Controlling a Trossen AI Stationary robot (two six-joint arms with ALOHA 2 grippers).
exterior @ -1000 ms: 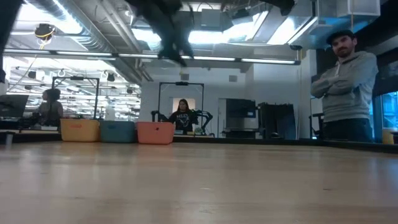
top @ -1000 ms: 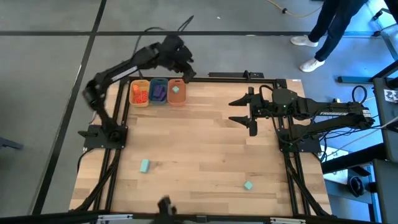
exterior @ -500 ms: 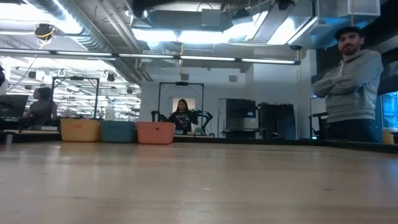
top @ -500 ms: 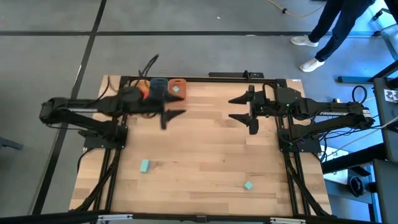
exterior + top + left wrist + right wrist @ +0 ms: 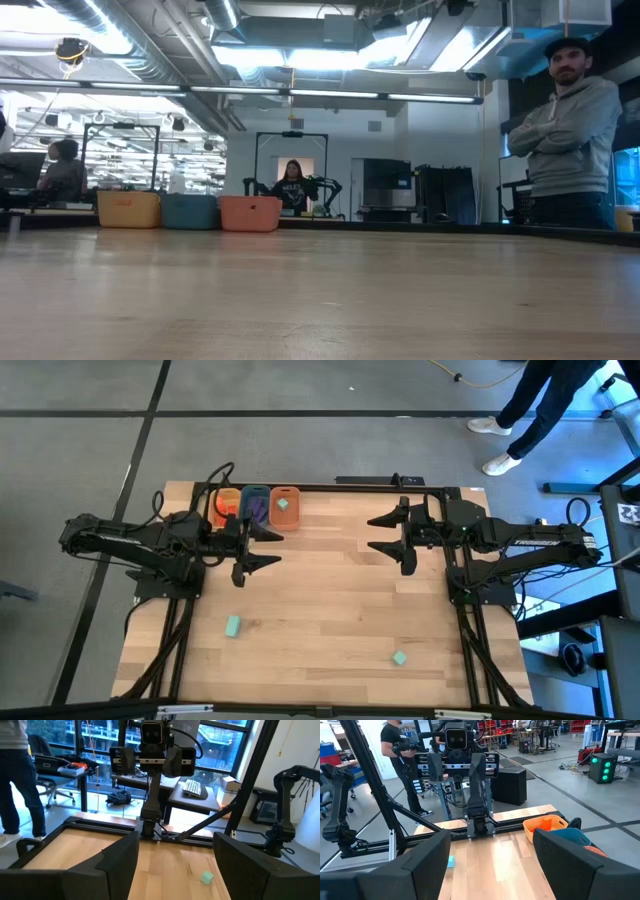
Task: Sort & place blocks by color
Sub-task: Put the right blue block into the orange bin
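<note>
Two mint-teal blocks lie flat on the wooden table: one near the front left (image 5: 232,625), also in the right wrist view (image 5: 450,862), and one near the front right (image 5: 399,657), also in the left wrist view (image 5: 207,878). A third teal block (image 5: 283,504) lies in the orange tub (image 5: 285,508). Orange-red blocks lie in the yellow tub (image 5: 224,508) and purple ones in the blue tub (image 5: 255,506). My left gripper (image 5: 272,549) is open and empty just in front of the tubs. My right gripper (image 5: 372,535) is open and empty at the table's right.
The three tubs stand in a row at the far left edge; they also show in the low view (image 5: 190,211). A black frame (image 5: 400,483) runs along the table's far edge. People stand in the room beyond the table (image 5: 570,140).
My left gripper has drawn back from above the orange tub toward the table's near edge and gone up. It now lies level over the table in front of the tubs, pointing toward the right arm. The blocks have stayed put.
</note>
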